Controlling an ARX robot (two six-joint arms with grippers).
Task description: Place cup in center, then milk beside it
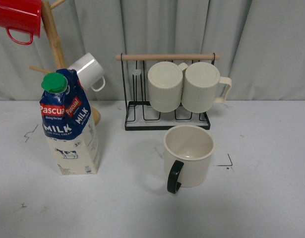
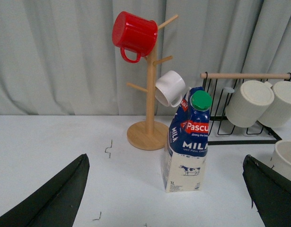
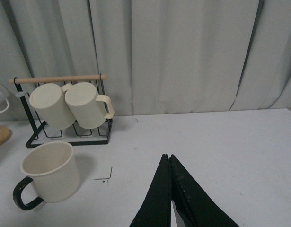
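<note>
Standing milk (image 2: 185,146) ahead of spread left gripper (image 2: 165,157).

The cup (image 1: 188,157) is cream and plain-walled, with a black handle. The milk (image 1: 69,130) has a blue top with a red logo patch, white lettering, a green cap (image 1: 54,82) and a cream base bearing a black-and-white cow drawing. The bench (image 1: 271,198) is white, with small black corner marks (image 1: 227,162). Two ribbed mugs (image 1: 165,87) are cream, handles included, and hang on a black wire rack (image 1: 152,57) with a pale wooden bar. The mug tree (image 1: 52,34) is light wood and carries a red mug (image 1: 17,17) and a white mug (image 1: 88,71). The curtain (image 1: 261,44) is pale grey. Both arms' jaws are black.
</note>
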